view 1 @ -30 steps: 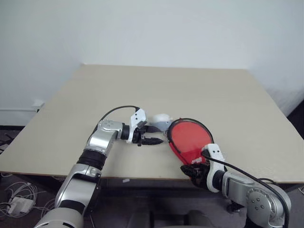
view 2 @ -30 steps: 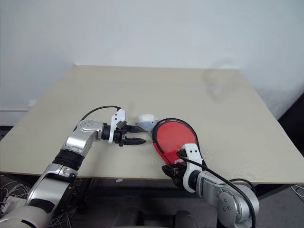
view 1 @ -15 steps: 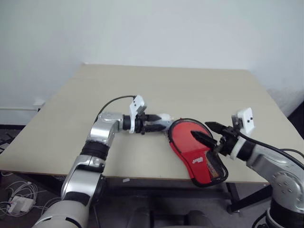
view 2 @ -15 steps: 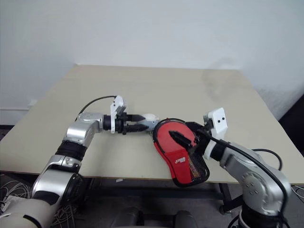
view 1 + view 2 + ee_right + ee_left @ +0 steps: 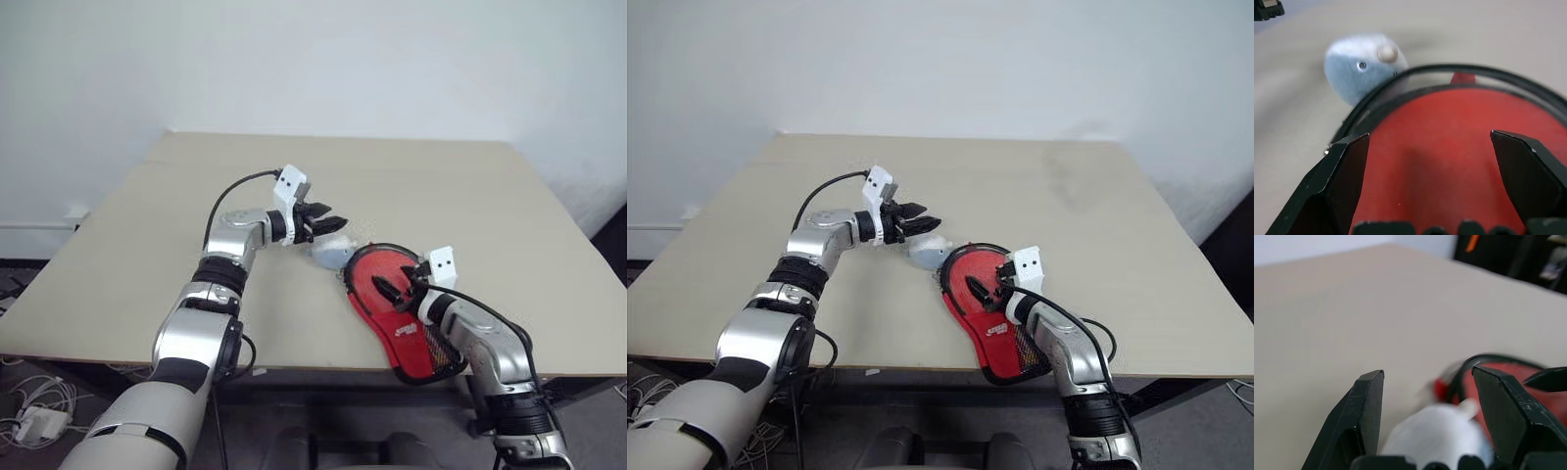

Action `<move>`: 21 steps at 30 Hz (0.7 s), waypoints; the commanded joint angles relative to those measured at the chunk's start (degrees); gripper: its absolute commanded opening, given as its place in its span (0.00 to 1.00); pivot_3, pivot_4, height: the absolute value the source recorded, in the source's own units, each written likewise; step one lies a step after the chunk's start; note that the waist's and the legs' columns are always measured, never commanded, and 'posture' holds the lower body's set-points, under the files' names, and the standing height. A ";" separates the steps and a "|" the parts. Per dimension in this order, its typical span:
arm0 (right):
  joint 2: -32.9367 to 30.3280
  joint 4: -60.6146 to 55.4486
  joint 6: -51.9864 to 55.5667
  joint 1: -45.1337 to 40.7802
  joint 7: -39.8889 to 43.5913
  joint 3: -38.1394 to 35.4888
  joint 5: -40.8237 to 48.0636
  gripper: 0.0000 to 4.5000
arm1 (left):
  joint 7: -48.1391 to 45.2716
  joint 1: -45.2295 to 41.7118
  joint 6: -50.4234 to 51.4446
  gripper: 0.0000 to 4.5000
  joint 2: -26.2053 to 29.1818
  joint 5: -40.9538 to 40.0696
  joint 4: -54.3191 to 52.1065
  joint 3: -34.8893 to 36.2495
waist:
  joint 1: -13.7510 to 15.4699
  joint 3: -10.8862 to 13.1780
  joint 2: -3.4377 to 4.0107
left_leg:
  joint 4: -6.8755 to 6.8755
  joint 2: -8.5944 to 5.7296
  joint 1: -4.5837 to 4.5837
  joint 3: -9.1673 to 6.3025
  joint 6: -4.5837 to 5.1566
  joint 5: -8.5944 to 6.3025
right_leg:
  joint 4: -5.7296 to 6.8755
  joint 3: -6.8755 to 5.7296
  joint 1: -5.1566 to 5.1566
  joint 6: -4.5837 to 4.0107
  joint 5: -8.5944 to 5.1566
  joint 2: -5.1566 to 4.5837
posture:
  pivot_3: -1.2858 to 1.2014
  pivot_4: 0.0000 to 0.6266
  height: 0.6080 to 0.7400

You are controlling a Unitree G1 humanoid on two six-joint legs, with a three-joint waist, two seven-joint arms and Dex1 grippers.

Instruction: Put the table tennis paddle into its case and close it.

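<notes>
Red fabric with a black zip rim and mesh panel, the case (image 5: pixel 397 304) lies at the table's (image 5: pixel 147 245) near edge. Right gripper (image 5: pixel 384 287) hovers wide-spread over it; left gripper (image 5: pixel 328 217), also spread, hangs just above a fuzzy grey-white toy (image 5: pixel 1362 66) whose eye and nose the right wrist view reveals.

A lab-like test room: one plain beige table (image 5: pixel 147 245) against a bare white wall (image 5: pixel 313 59), loose cables (image 5: pixel 34 416) on the floor.

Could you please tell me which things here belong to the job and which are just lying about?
Job: case; pale toy beside it; left gripper; right gripper, both open.
Lying about: loose cables on the floor.
</notes>
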 commanded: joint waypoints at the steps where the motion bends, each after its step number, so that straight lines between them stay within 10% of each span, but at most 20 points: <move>1: -0.03 0.51 -0.22 -1.18 -0.67 0.40 -0.86 0.95 | -0.61 -2.32 -0.26 0.69 1.05 2.12 3.44 -0.07 | -0.01 0.00 0.00 | 0.00 -0.01 0.00 0.00 0.00 0.00 | 0.00 0.00 0.01 0.00 0.00 0.00 | 0.52 0.00 0.91; 7: 0.61 3.11 1.21 -1.35 -3.06 0.36 -1.99 0.95 | -12.78 -0.40 7.41 0.69 0.95 0.73 4.88 0.47 | -0.03 -0.01 -0.01 | 0.01 0.00 0.00 -0.01 -0.01 0.00 | 0.00 -0.03 0.02 0.00 0.00 -0.01 | 0.52 0.00 0.91; 21: 0.53 4.37 2.94 -1.40 -4.68 1.86 -4.01 0.95 | -8.25 2.64 6.18 0.69 -3.94 4.83 7.87 0.11 | 0.13 -0.17 -0.22 | 0.03 -0.01 0.11 -0.15 -0.01 0.00 | -0.05 -0.16 0.25 0.00 0.00 -0.03 | 0.52 0.00 0.91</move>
